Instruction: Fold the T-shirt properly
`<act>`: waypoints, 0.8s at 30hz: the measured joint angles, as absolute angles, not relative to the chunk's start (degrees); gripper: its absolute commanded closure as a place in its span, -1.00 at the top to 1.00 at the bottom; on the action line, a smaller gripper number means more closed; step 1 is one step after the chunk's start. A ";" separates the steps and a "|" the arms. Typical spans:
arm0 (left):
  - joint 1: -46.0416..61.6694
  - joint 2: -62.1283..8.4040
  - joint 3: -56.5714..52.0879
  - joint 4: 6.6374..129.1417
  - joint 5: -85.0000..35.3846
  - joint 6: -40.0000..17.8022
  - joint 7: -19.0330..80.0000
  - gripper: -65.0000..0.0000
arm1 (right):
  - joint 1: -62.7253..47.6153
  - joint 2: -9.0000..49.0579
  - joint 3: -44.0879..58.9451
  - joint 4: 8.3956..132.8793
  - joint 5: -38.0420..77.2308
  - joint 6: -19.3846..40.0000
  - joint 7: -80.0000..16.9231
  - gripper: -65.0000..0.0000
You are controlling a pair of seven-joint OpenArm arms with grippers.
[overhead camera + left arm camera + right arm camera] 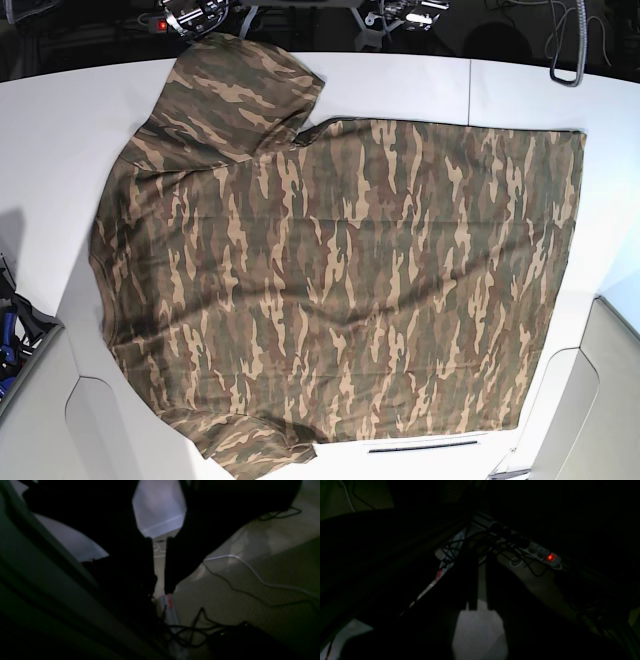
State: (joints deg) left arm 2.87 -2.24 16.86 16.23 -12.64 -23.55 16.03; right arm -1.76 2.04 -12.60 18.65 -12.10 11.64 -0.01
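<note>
Lying spread flat and wide on the white table [400, 80], covering most of it: the T-shirt [340, 280], camouflage in brown, tan and olive. Running with its long axis across the base view, from left to right. Pointing its shoulder end to that view's left and its straight hem to the right, close to the table's right edge. Reaching out from the left end with one short sleeve [240, 85] toward the far edge and the other sleeve [250, 445] toward the near edge, the far one lying spread outward from the body. Showing a few shallow wrinkles, mostly near the left end; hiding any collar or label.

Hanging off the table and well apart from the cloth: the left gripper [161, 587], looking down at a carpeted floor [275, 575] strewn with cables [232, 587]. Keeping only a narrow slit between its dark jaws, gripping nothing.

Hanging likewise in very dim light: the right gripper [482, 562], aiming toward a power strip [551, 557] glowing red at its switch, amid tangled leads. Standing with its jaws slightly parted too, floor showing through the gap, grasping nothing.
</note>
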 measured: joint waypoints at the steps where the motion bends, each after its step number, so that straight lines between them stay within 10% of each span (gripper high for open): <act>1: 2.92 -2.24 16.86 16.23 -12.64 -24.32 16.03 -0.73 | -1.74 2.04 -12.60 18.65 -12.12 12.19 -0.01 -0.84; 24: 10.92 -5.76 16.80 21.21 -14.31 -24.93 16.27 -0.73 | -10.52 7.01 -12.53 25.04 -14.02 13.89 -0.14 -0.84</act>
